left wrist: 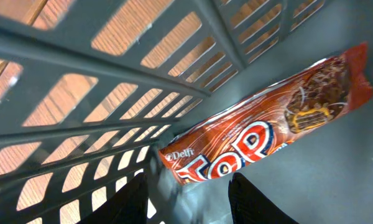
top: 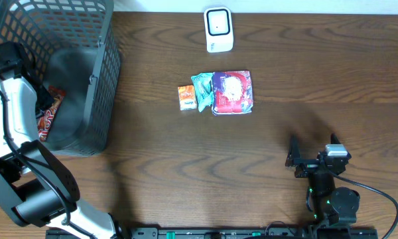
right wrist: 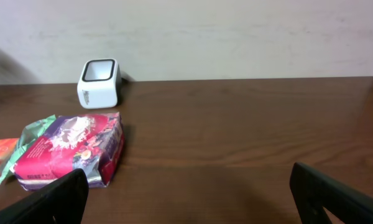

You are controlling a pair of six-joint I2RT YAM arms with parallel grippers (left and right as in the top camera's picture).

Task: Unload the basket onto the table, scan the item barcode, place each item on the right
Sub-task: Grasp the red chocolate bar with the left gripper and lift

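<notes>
Dark brown wood grain covers the table [top: 265, 153], with a pale wall behind it in the right wrist view. At the far edge stands a white barcode scanner [top: 219, 29], window facing up. Just in front of the scanner lie three items side by side: a magenta pouch [top: 232, 91], a green packet [top: 202, 89] and a small orange box [top: 186, 97]. Well to the left of the scanner sits a grey slatted basket [top: 109, 79], and the left arm reaches down into it. On the basket floor lies a red Top wafer packet [left wrist: 267, 130]. The left gripper [left wrist: 199, 202] is part open above the packet, not clamping it. Well apart from the scanner, at the near right, the right gripper [right wrist: 188, 180] is spread wide with nothing between its fingers.
</notes>
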